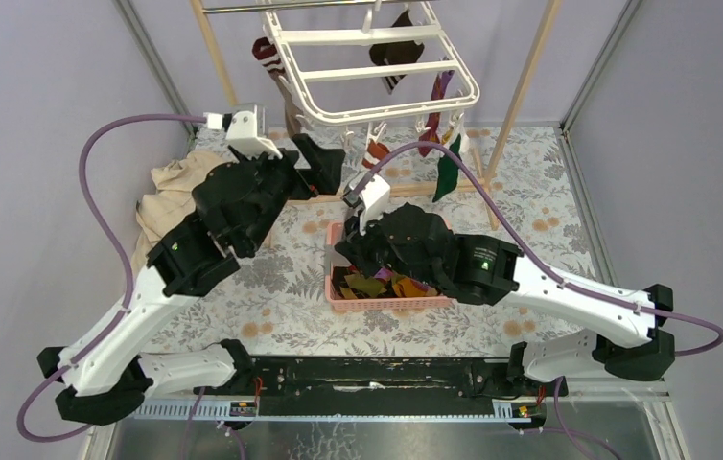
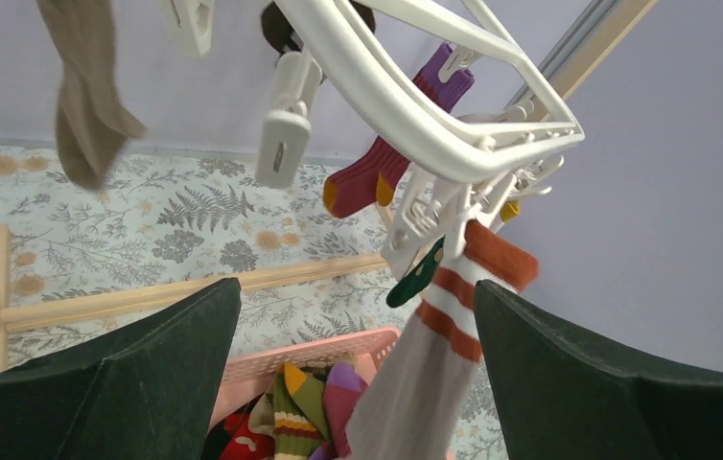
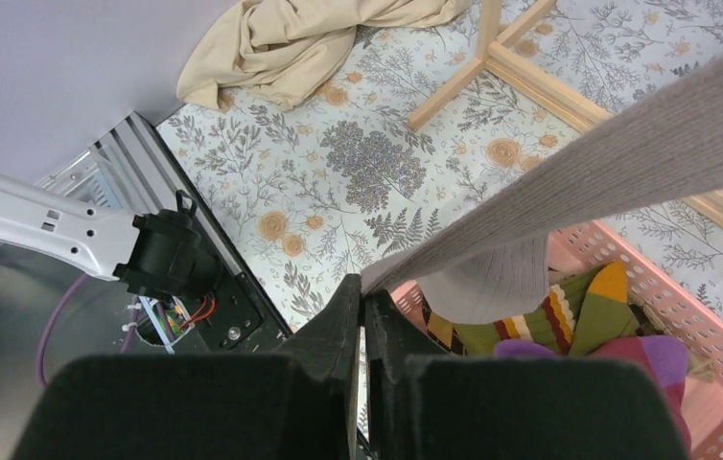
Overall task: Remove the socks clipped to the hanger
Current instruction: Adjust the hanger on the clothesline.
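The white hanger hangs at the back; it also shows in the left wrist view. A grey sock with orange-red stripes is clipped to its near corner. My left gripper is open, with this sock hanging just beyond its fingers, touching neither. My right gripper is shut on the lower end of the same grey sock, which stretches taut up to the right. More socks stay clipped: a maroon and purple one, a brown one, a green one.
A pink basket with several loose socks sits under my right gripper; its rim also shows in the right wrist view. A beige cloth lies at the left. The wooden pole frame stands around the hanger.
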